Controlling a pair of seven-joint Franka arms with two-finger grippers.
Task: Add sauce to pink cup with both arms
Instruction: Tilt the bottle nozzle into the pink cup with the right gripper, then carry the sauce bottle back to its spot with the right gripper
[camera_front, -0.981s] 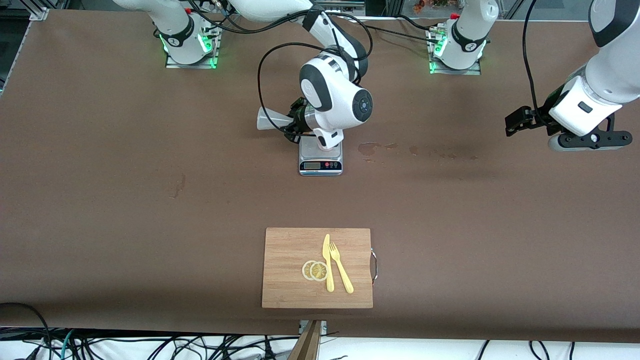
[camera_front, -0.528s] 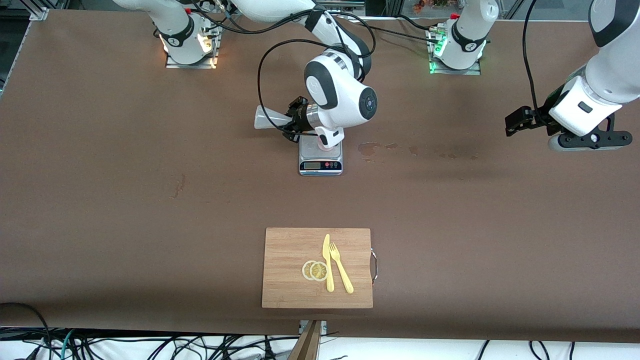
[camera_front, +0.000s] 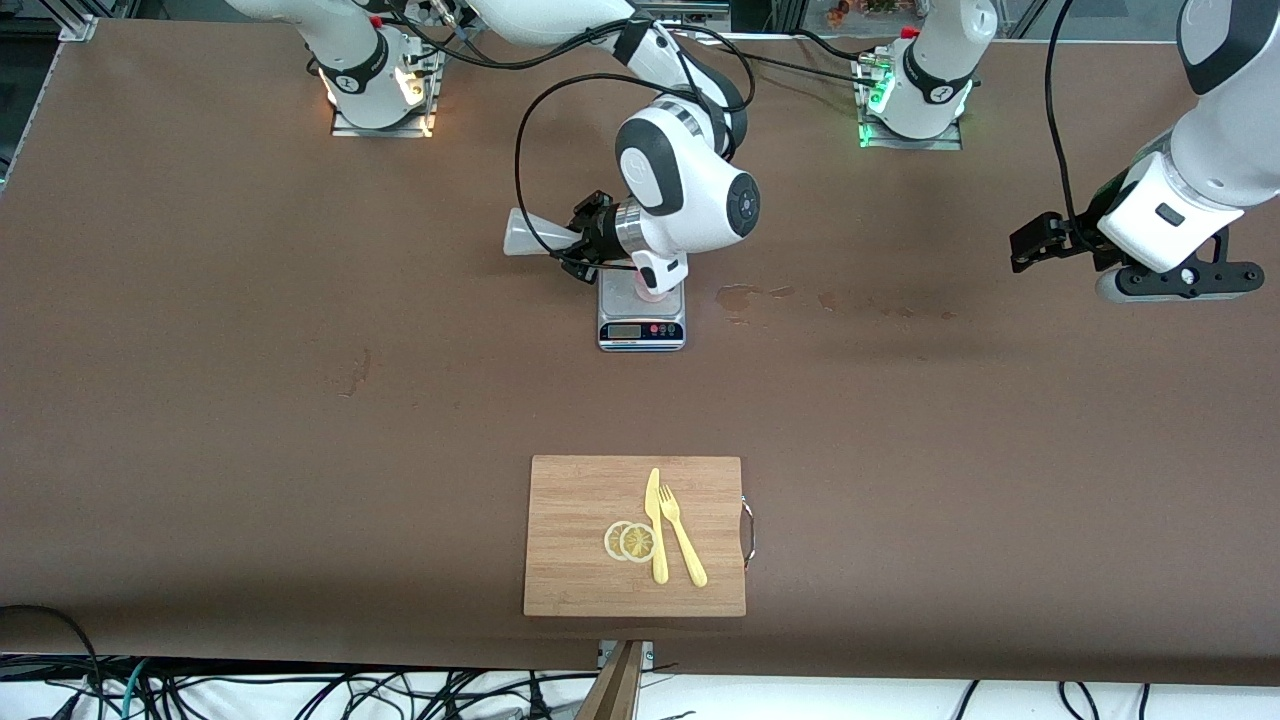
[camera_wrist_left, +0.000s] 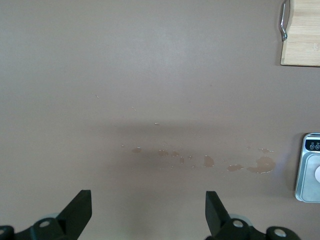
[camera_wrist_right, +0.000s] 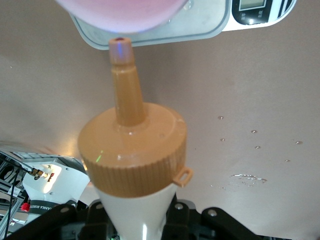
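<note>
My right pincer (camera_front: 585, 243), upper centre of the frame, grasps the sauce (camera_front: 535, 235) tipped over the pink cup (camera_front: 650, 291) on the scale (camera_front: 641, 320). My left pincer (camera_front: 1035, 243) waits released over the counter (camera_front: 300, 400) at right.

- The sauce (camera_wrist_right: 132, 150): a translucent whitish squeeze bottle with an orange-yellow ribbed screw cap and tapered nozzle. It lies tipped on its side in the air, base toward the right arm's end of the table, nozzle tip at the pink cup's rim.
- The pink cup (camera_wrist_right: 120, 12): light pink with a round rim, standing on the grey scale (camera_front: 641, 318), largely hidden in the front view.
</note>
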